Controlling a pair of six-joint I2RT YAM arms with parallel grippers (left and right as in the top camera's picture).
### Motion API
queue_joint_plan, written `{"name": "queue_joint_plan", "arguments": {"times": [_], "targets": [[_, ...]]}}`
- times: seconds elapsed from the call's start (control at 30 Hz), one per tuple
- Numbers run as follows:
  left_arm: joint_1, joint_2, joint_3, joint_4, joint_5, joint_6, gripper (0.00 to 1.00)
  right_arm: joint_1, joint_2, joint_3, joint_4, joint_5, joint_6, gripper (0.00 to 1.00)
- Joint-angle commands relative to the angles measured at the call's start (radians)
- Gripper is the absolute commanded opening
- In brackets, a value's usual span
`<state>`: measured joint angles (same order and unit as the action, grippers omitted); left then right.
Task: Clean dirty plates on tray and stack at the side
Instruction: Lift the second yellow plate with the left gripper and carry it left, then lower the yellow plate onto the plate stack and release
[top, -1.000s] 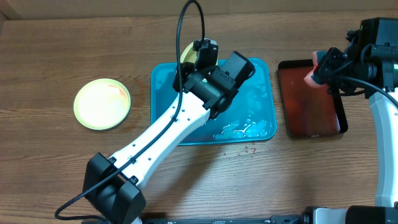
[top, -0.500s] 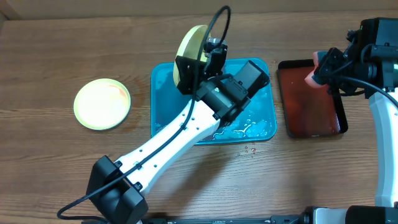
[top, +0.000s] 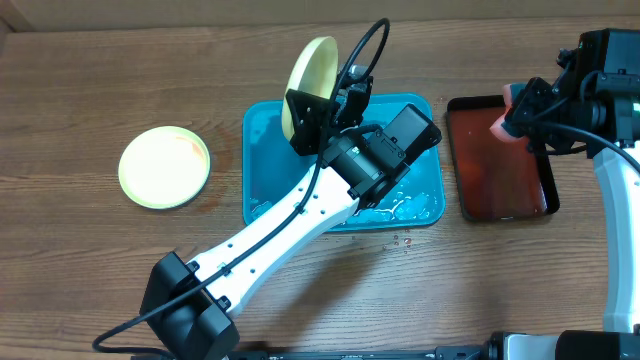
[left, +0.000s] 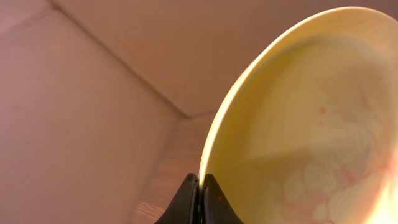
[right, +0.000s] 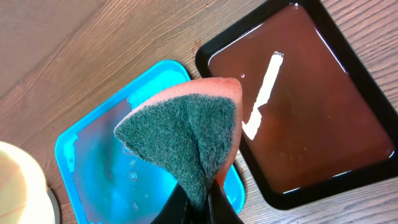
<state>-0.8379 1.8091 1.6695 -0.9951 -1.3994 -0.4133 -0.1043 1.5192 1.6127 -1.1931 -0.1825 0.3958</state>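
1. Wooden table (top: 80, 80) carries the teal tray (top: 262, 160); over its twelve o'clock edge a yellow-green plate (top: 308, 68) hangs tilted, its rim pinched by the closed fingers of the left gripper (left: 200, 185).
2. At nine o'clock, well apart, a second plate (top: 164, 166) lies on the table; I judge it done, the lifted one not yet.
3. At three o'clock the right gripper (right: 198, 199) squeezes a sponge (right: 180, 134) over the red tray (top: 500, 180).
4. Only the left wrist view shows pink smears inside the lifted plate; the right wrist view best shows the sponge's green face.
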Motion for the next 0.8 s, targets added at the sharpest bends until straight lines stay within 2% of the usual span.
{"name": "queue_joint_plan", "arguments": {"times": [0.0,0.1,0.2,0.33,0.47,0.63,0.77], "targets": [[0.024,-0.014,0.005,0.003,0.272,-0.035,0.04,-0.004,-0.016,0.006,-0.001,0.008,-0.005,0.04],[0.083,-0.014,0.003,-0.002,0.546,-0.028,0.04,-0.004,-0.016,0.006,-0.006,0.012,-0.008,0.04],[0.192,-0.014,0.003,0.005,0.802,0.034,0.04,-0.004,-0.016,0.006,-0.007,0.015,-0.008,0.04],[0.346,-0.014,0.003,0.004,1.059,0.082,0.04,-0.004,-0.016,0.006,-0.006,0.018,-0.008,0.04],[0.564,-0.014,0.003,0.004,1.296,0.096,0.04,-0.004,-0.016,0.006,-0.006,0.018,-0.008,0.04],[0.823,-0.012,-0.005,-0.002,1.409,0.088,0.04,-0.004,-0.016,0.006,-0.006,0.018,-0.008,0.04],[1.015,-0.005,-0.043,-0.015,1.444,0.033,0.04,-0.004,-0.016,0.006,-0.005,0.018,-0.008,0.04]]}}
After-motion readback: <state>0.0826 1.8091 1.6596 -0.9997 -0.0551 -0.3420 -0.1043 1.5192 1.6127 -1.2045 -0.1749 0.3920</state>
